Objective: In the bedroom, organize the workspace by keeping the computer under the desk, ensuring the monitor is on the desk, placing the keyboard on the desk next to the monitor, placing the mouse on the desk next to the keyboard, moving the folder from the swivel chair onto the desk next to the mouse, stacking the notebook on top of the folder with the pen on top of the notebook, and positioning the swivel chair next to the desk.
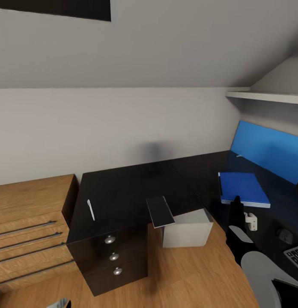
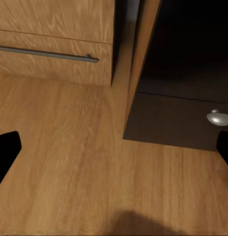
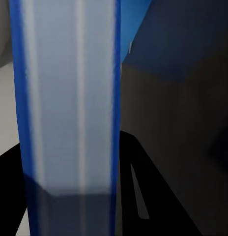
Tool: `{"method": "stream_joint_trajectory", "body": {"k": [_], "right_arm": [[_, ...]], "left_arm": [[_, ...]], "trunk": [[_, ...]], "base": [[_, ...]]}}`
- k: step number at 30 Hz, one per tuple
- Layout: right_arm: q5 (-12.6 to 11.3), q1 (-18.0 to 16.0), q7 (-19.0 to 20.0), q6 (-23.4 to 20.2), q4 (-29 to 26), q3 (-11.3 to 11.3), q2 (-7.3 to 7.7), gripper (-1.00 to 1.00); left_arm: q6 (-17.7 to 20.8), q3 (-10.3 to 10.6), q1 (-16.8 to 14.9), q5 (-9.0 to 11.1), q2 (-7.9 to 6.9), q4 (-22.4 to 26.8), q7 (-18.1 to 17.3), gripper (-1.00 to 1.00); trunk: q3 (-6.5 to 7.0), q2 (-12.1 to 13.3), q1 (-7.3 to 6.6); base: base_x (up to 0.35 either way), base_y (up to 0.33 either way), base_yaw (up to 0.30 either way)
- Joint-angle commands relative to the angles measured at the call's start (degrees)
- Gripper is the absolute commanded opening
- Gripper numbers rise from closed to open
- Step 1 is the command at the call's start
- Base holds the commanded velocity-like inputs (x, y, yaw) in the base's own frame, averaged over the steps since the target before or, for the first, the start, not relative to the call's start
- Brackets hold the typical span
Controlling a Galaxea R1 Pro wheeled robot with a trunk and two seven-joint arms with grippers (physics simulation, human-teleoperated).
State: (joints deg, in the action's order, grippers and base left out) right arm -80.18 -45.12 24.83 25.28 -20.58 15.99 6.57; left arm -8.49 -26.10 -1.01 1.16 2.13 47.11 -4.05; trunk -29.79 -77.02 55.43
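Black surface (image 1: 123, 192) across centre frame. Blue panel (image 1: 269, 149) at right. Blue folder (image 1: 243, 187) below it, flat, right claw (image 1: 237, 205) at its near edge, clenched on the folder. White pen (image 1: 91, 209) left of centre. Left claw (image 2: 114, 147) released over floor.

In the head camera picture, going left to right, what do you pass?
Wooden dresser → white pen on the black desk → grey slab → grey box → blue folder → keyboard.
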Motion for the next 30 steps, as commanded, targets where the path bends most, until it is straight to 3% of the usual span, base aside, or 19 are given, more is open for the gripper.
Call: {"method": "stream_joint_trajectory", "body": {"k": [1, 6, 23, 30], "right_arm": [[-0.58, -0.05, 0.48, -0.05, 0.07, 0.01, 0.0, -1.0], [-0.52, -0.05, 0.48, 0.01, 0.06, 0.01, 0.05, -1.0], [-0.68, 0.01, 0.46, -0.23, 0.1, 0.09, 0.11, -1.0], [-5.14, 0.03, 0.48, -0.24, 0.1, 0.02, 0.11, -1.0]], "left_arm": [[0.75, -0.29, 0.19, 0.13, 0.18, 0.56, -0.43, 1.0], [4.12, -0.43, 1.02, 0.08, 0.55, 2.54, -0.43, 1.0], [4.53, -0.45, 1.1, 0.07, 0.59, 2.65, -0.43, 1.0], [4.53, -0.45, 1.1, 0.07, 0.59, 2.64, -0.43, 1.0]], "trunk": [[-0.24, -0.45, 0.22], [-1.14, -2.45, 1.32], [-4.19, -9.27, 5.06], [-5.45, -12.08, 6.59]], "base": [[0.0, 0.0, 0.0], [0.0, 0.0, 0.0], [0.0, 0.0, -0.009], [0.0, 0.0, -0.165]]}}
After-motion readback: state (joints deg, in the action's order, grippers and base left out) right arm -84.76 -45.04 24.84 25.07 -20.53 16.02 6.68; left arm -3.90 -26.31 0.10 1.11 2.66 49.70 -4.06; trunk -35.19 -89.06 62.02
